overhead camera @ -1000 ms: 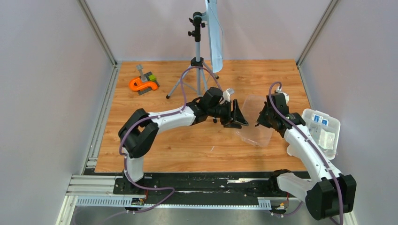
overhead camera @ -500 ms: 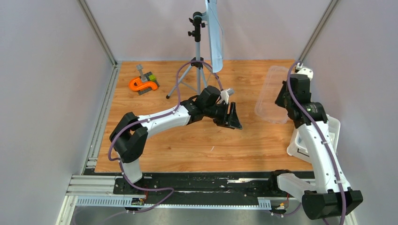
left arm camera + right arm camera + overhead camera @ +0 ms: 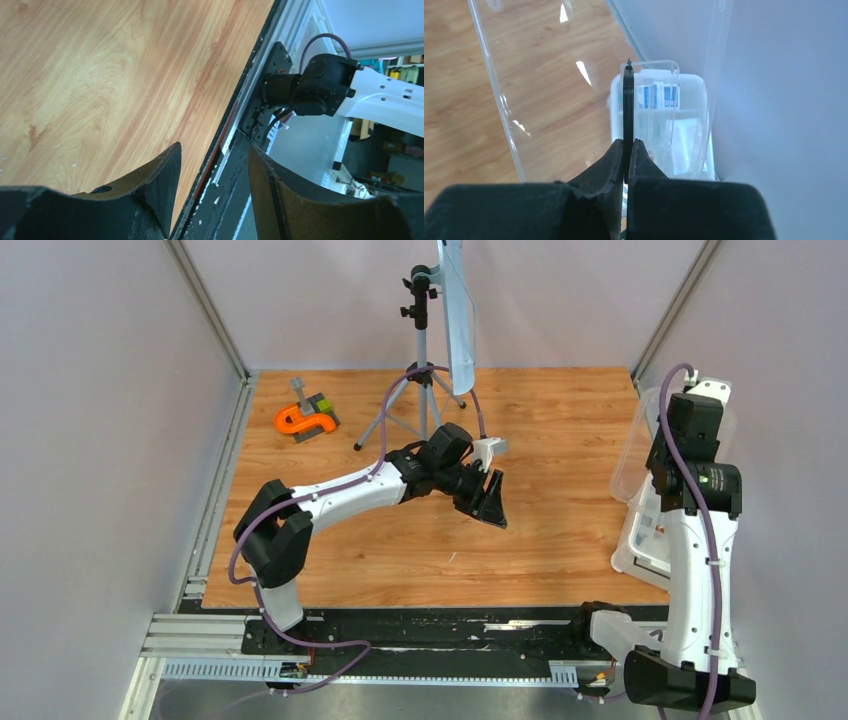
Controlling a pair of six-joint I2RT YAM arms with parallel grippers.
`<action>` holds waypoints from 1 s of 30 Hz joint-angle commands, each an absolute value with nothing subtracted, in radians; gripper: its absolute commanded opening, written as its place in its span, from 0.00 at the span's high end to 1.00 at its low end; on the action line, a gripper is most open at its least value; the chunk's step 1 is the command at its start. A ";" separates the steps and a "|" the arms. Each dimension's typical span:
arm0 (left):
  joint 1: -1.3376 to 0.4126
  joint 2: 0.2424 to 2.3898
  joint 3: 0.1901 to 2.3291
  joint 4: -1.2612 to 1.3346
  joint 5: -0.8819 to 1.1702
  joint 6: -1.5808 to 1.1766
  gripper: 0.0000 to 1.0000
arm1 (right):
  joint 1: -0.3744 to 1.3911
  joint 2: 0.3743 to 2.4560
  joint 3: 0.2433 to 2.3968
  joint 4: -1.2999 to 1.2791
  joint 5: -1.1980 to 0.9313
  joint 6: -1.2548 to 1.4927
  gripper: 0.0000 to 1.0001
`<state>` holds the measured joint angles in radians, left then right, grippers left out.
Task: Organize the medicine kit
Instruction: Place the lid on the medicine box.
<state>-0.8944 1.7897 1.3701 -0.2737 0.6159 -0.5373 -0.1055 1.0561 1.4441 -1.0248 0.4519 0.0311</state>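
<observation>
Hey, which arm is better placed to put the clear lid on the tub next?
Right. Its jaws are shut on the lid, holding it tilted close to the tub by the right wall. The left jaws are open and empty, farther away near the centre.

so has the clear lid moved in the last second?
Yes. The right pincer carried the lid rightward, away from the tripod, from mid-table to the right wall by the tub.

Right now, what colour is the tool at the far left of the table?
The tool is orange on a grey base; top external view.
</observation>
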 commanded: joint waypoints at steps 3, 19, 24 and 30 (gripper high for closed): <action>-0.897 1.758 1.420 -0.367 0.587 -0.423 0.40 | -0.190 1.027 1.376 -1.043 0.484 -0.138 1.00; -0.896 1.786 1.428 -0.464 0.527 -0.359 0.41 | -0.368 1.143 1.275 -0.869 0.307 -0.333 1.00; -0.896 1.795 1.428 -0.469 0.534 -0.356 0.41 | -0.382 1.171 1.219 -0.874 0.303 -0.337 1.00; -0.896 1.783 1.427 -0.476 0.520 -0.341 0.41 | -0.399 1.168 1.189 -0.875 0.347 -0.326 1.00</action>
<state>-0.8944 1.7901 1.4021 -0.4805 0.5278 -0.3759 -0.3847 1.1790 1.1805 -0.9218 0.3164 -0.3180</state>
